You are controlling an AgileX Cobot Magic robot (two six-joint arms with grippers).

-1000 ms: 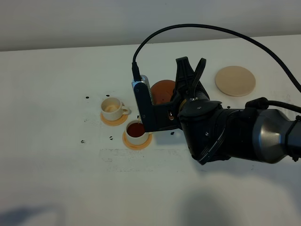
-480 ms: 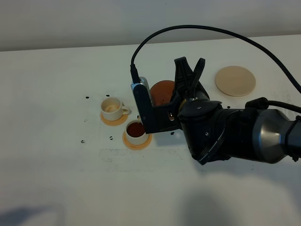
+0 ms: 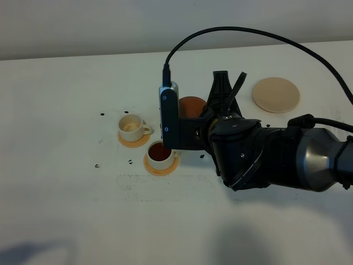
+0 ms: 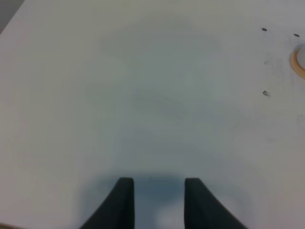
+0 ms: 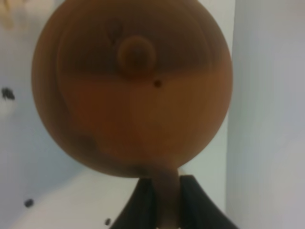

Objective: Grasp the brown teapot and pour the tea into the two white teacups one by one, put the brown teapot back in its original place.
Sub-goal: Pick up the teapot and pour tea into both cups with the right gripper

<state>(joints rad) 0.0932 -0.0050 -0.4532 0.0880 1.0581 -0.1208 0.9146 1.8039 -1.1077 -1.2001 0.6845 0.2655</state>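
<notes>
The brown teapot hangs above the table, right of the cups, mostly hidden behind my right arm. In the right wrist view the teapot fills the frame, lid knob facing the camera, and my right gripper is shut on its handle. The nearer white teacup holds dark tea. The farther teacup looks empty, cream inside. The pale beige disc lies bare at the back right. My left gripper is open and empty over bare table; it does not show in the exterior view.
Each cup stands on an orange coaster; the farther coaster's edge shows in the left wrist view. Small dark specks dot the table around the cups. The right arm's black cable arcs over the back.
My right wrist has turned and shifted slightly right, away from the filled cup, bringing the teapot more upright. The cups and disc have not moved.
</notes>
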